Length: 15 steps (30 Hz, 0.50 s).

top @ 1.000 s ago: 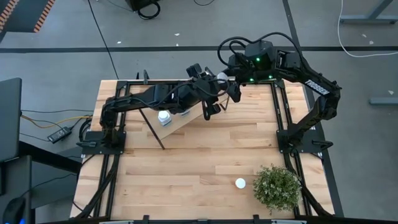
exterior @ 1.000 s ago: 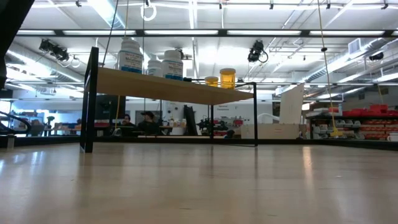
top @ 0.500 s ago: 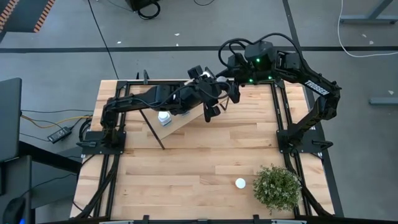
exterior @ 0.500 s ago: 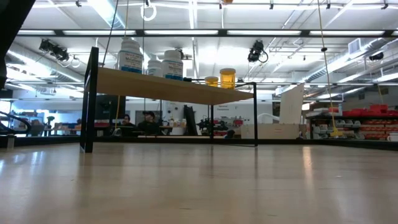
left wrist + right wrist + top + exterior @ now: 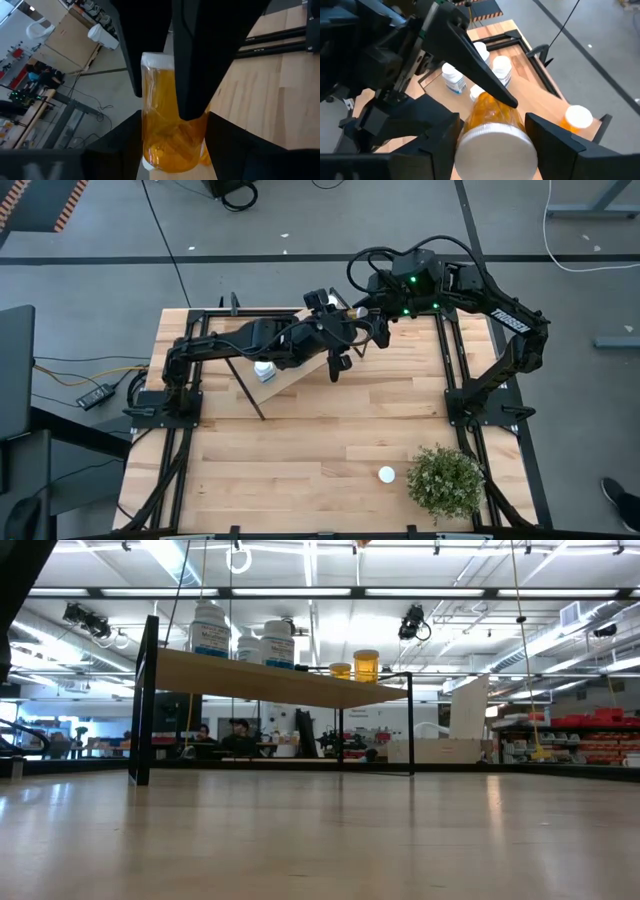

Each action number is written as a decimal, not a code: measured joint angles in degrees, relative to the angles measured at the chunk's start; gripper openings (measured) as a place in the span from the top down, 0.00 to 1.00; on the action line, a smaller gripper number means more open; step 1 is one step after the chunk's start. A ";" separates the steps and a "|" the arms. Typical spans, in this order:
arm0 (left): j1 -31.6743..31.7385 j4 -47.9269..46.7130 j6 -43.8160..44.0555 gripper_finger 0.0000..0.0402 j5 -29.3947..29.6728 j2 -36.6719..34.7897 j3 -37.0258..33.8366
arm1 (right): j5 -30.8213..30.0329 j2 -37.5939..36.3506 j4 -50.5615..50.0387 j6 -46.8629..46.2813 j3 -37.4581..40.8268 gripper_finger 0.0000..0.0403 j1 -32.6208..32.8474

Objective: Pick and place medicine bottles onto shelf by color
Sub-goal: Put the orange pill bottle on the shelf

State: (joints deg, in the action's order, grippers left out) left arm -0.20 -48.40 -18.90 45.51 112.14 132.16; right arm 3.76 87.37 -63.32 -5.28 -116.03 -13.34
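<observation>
An orange bottle [image 5: 160, 120] with a white cap hangs in the air over the shelf's right end, between my two grippers. My left gripper [image 5: 172, 125] reaches in from the table's left and my right gripper [image 5: 492, 122] from the right; both are shut on it. The shelf [image 5: 290, 377], a slanted wood board on a black frame, stands at the table's far left. On it stand several white bottles [image 5: 454, 79] and, at its right end, two orange ones [image 5: 576, 120]. The low view shows the shelf [image 5: 270, 680] with white bottles [image 5: 210, 628] and orange bottles [image 5: 366, 664] upright on it. My left gripper pinches the orange body [image 5: 150, 137] between its two fingers, at the end away from the cap. The fingers come from the table's left, slanting a little down, and lie along the bottle. The bottle is clear of shelf and table. My right gripper has the white cap [image 5: 495, 145] between its two fingers, one on either side. It comes from the table's right, slanting down, so the cap faces its wrist. The bottle lies on its side with its body pointing away toward the left gripper, one finger [image 5: 480, 70] of which lies over it.
A flat white disc lies on the table near the front right, next to a green potted plant [image 5: 445, 482]. Black frame rails [image 5: 455, 370] run along the table's left and right sides.
My left gripper has rolled a little about the line it points along, at the bottle. Both arms have kept their place above the shelf's right end.
</observation>
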 joint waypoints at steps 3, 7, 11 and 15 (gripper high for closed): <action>-0.18 0.06 -0.12 0.52 1.22 0.00 0.00 | 0.17 0.01 -0.95 -1.36 0.04 0.43 0.00; -0.19 0.42 -0.49 0.51 2.95 -0.02 0.00 | 0.14 0.04 -1.33 -1.83 0.04 0.43 -0.02; -0.19 0.52 -1.91 0.52 3.46 -0.02 0.00 | 0.12 0.04 -1.39 -2.16 0.05 0.43 -0.02; -0.19 0.27 -2.05 0.52 3.81 -0.02 0.00 | 0.12 0.09 -1.39 -2.40 0.09 0.43 -0.02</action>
State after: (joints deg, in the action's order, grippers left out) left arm -0.38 -48.13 -20.95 49.32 112.12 132.16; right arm 3.88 87.46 -64.71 -7.69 -115.94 -13.37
